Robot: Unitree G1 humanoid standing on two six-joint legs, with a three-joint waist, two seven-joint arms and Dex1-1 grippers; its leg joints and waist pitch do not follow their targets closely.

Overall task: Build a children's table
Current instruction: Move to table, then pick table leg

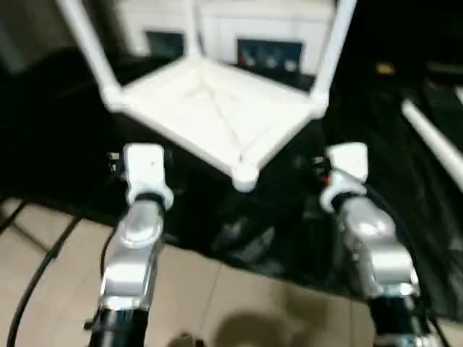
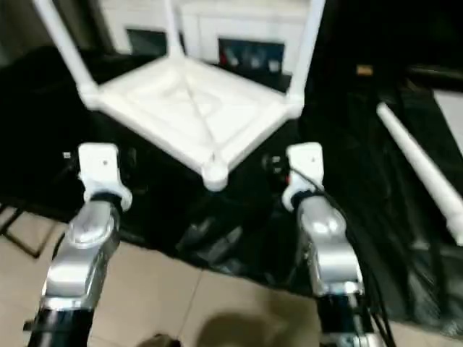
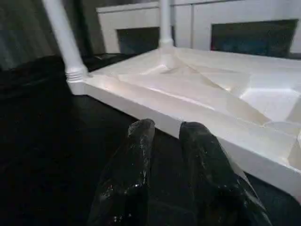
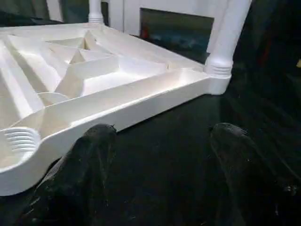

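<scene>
Upside down on the black cloth [image 1: 58, 144], tabletop [image 1: 217, 108] looks light, stiff, slick; I'd grip its rim by the empty near socket [image 4: 21, 139]; left gripper [image 3: 164, 136] slightly open, empty, right gripper [image 4: 162, 136] spread, empty.

White ribbed children's table [image 1: 217, 108] with white legs [image 1: 87, 40] lies on a black cloth [image 1: 58, 144]; beige tiled floor [image 1: 65, 267]; silver forearms [image 1: 134, 246], black tool fingers [image 3: 131, 160].

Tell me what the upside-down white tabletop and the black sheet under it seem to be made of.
The white ribbed rectangular tabletop looks like moulded plastic with a smooth, slightly glossy finish: thin cast ribs and a threaded corner socket. The black sheet beneath looks like soft cloth or thin film; it wrinkles and folds, but which one is unclear.
</scene>
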